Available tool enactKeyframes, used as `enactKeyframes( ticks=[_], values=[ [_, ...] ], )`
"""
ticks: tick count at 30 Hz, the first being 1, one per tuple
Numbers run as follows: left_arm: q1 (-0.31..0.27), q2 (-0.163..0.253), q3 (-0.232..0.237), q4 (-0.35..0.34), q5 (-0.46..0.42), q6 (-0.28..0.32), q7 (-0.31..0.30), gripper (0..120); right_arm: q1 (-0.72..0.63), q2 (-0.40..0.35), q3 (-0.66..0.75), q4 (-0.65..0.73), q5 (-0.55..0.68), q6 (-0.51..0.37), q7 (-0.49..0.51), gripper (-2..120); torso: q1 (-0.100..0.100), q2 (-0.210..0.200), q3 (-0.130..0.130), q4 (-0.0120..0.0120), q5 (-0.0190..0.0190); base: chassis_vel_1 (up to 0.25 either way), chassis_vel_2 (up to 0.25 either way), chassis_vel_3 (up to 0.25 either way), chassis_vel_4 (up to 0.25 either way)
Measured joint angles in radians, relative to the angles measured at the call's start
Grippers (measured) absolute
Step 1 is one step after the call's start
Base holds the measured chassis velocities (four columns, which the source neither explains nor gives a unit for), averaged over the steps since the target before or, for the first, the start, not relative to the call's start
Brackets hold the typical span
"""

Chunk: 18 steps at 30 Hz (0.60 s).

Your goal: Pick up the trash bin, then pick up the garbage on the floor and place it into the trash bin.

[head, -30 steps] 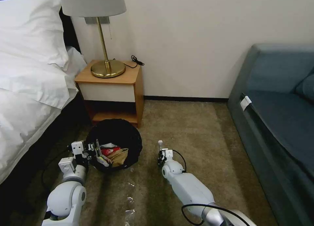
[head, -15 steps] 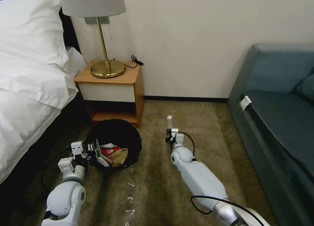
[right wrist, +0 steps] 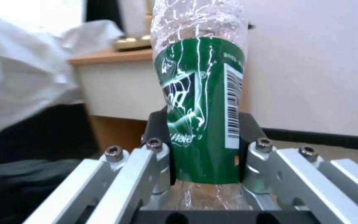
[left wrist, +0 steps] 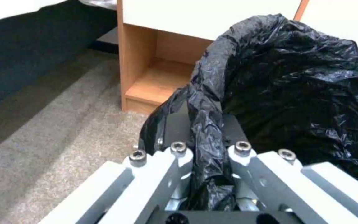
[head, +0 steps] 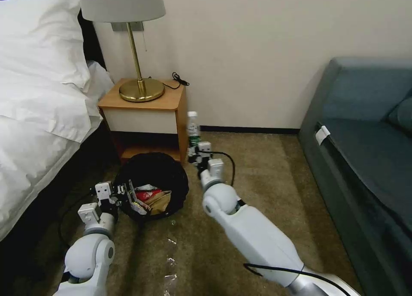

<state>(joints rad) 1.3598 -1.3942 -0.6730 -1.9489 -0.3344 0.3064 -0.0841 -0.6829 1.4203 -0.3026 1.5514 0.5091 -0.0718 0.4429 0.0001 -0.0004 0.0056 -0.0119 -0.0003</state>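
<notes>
From my console, the bedside table [head: 146, 111] is my landmark; the trash bin [head: 156, 176] sits on the carpet just in front of its open lower shelf, tipped toward my left arm so its mouth faces the incoming load, I judge. Three pieces already lie inside it: the brown paper bag [head: 161, 201], the red-and-white packet [head: 146, 194] and the yellow-black wrapper [head: 138, 206]. My left gripper [left wrist: 206, 149] is clamped on the bag-covered rim (that pinch is what holds the bin tilted and steady). My right gripper [right wrist: 206, 146] squeezes the bottle [right wrist: 199, 102] across its green label, upright, at the table's front right corner and just beside the bin's far edge; carried high, I think, to clear the rim before dropping.
</notes>
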Motion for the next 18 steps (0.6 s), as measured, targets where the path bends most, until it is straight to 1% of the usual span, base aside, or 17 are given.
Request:
enactKeyframes(
  ticks=[2, 9, 18],
  values=[
    [-0.002, -0.002, -0.002, 0.002, -0.004, -0.001, 0.001, 4, -0.012, 0.004, -0.037, 0.023, -0.004, -0.003, 0.006, 21, 0.000, 0.000, 0.000, 0.0000, 0.0000, 0.000, 0.000, 0.000, 0.000],
    [-0.008, -0.009, -0.002, 0.007, -0.007, -0.003, 0.001, 4, -0.050, 0.003, -0.070, 0.021, -0.024, -0.004, 0.008, 21, 0.000, 0.000, 0.000, -0.0001, 0.0001, 0.000, 0.000, 0.000, 0.000],
    [-0.019, -0.016, 0.021, 0.019, -0.002, -0.007, 0.001, 4, -0.120, 0.008, -0.116, -0.013, -0.058, 0.003, 0.013, 21, 0.000, 0.000, 0.000, -0.0002, 0.0001, 0.000, 0.000, 0.000, 0.000]
  ],
)
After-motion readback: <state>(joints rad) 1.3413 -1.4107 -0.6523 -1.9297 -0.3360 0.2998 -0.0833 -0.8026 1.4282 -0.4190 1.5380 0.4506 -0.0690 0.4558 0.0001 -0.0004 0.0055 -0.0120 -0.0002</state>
